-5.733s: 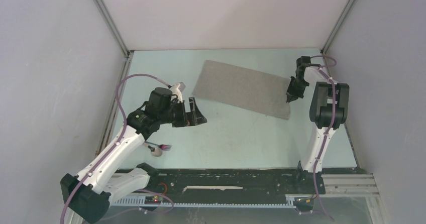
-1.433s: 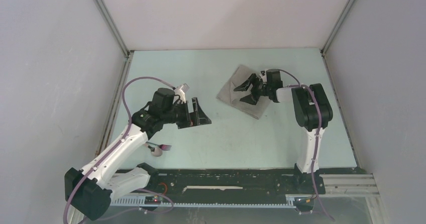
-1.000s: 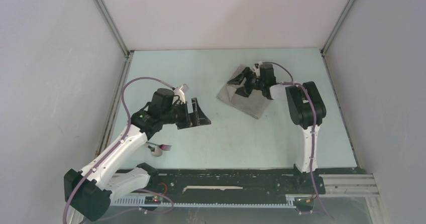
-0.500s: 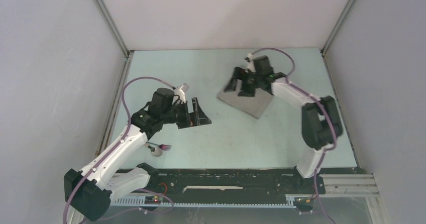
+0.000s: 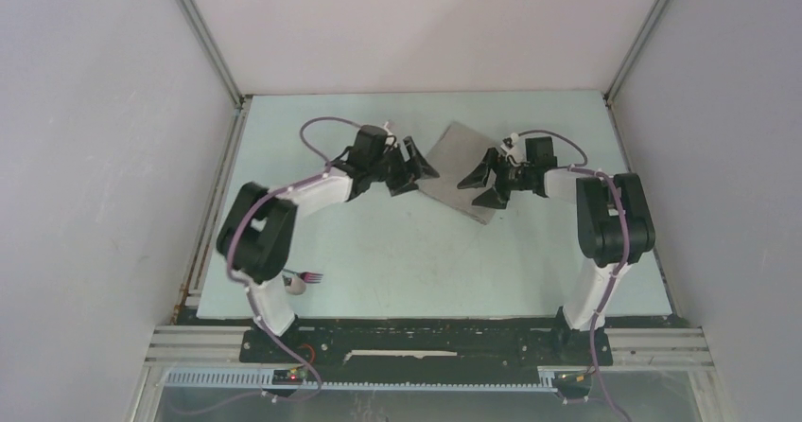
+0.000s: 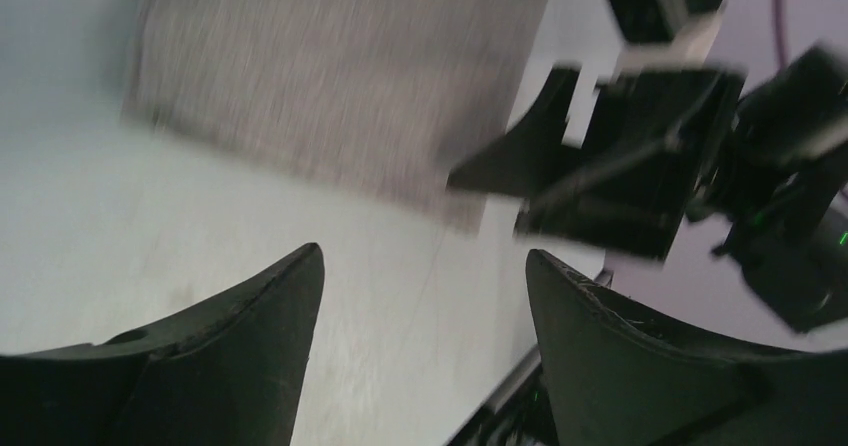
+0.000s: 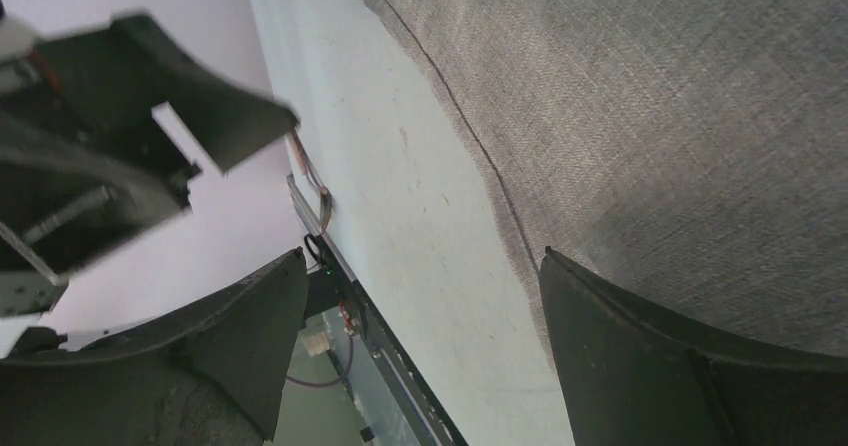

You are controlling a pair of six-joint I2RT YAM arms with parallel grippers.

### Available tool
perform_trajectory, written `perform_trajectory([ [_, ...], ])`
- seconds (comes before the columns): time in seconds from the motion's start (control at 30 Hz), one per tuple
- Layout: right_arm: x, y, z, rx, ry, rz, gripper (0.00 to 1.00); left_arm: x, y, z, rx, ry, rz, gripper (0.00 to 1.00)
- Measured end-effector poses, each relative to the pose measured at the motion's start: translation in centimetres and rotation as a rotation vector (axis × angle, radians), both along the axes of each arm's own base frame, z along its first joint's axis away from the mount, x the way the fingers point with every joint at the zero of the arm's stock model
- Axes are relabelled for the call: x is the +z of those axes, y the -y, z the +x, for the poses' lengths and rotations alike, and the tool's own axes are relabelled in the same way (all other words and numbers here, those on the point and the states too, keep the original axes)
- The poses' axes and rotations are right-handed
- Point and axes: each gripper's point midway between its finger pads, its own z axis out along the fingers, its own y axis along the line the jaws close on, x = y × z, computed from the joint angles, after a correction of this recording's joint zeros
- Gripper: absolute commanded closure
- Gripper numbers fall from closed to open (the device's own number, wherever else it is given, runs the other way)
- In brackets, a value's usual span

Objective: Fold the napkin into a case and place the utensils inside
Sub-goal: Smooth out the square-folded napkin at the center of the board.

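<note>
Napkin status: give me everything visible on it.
The napkin is light-grey, matte woven cloth, folded into a compact four-sided pad, with a layer edge showing near one side. It lies flat on the pale table, set diagonally, between the open left gripper and the open right gripper. Neither grips it; whether they touch it cannot be told.

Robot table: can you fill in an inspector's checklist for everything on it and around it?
Surface: pale green table, flat, no spills seen.
Job's things: grey napkin folded, lying flat between the grippers; fork and spoon together near the left arm's base, outside the napkin.
Clutter: nothing seen.
Grippers: left gripper and right gripper both open, empty, facing each other across the napkin.
Cables: purple cables loop off both arms.
Surroundings: plain walls; black rail at the near edge.
</note>
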Motion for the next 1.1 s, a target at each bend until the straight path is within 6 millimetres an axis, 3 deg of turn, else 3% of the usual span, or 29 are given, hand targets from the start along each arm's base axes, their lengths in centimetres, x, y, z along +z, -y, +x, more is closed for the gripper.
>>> perform_trajectory([
  [0.1,-0.4,0.3,-0.1,0.007,0.004,0.03,0.09,-0.7,2.7,4.4,0.021,0.019,-0.045,0.2],
  [0.3,-2.1,1.2,-1.5,-0.024,-0.042,0.1,0.09,-2.1,5.7,9.5,0.043,0.033,-0.102,0.2],
  [0.53,-2.4,1.0,-1.7,-0.034,-0.051,0.163,0.05,-6.9,4.6,10.7,0.077,-0.052,-0.087,0.19],
  [0.63,-2.1,1.8,-1.1,-0.065,-0.048,0.172,0.03,-7.1,4.2,11.0,0.071,-0.071,-0.111,0.17],
  [0.7,-1.6,2.8,-0.1,-0.101,-0.041,0.173,0.02,-6.9,4.1,11.3,0.067,-0.066,-0.114,0.17],
  [0.93,1.8,8.7,8.3,-0.258,0.13,0.145,0.02,-6.9,4.3,11.9,0.053,-0.065,-0.111,0.16],
  [1.0,1.4,10.0,9.9,-0.289,0.143,0.143,0.02,-6.9,4.3,11.8,0.05,-0.067,-0.112,0.16],
  [1.1,-0.8,11.7,11.6,-0.339,0.099,0.142,0.04,-6.9,4.4,11.8,0.046,-0.069,-0.116,0.16],
])
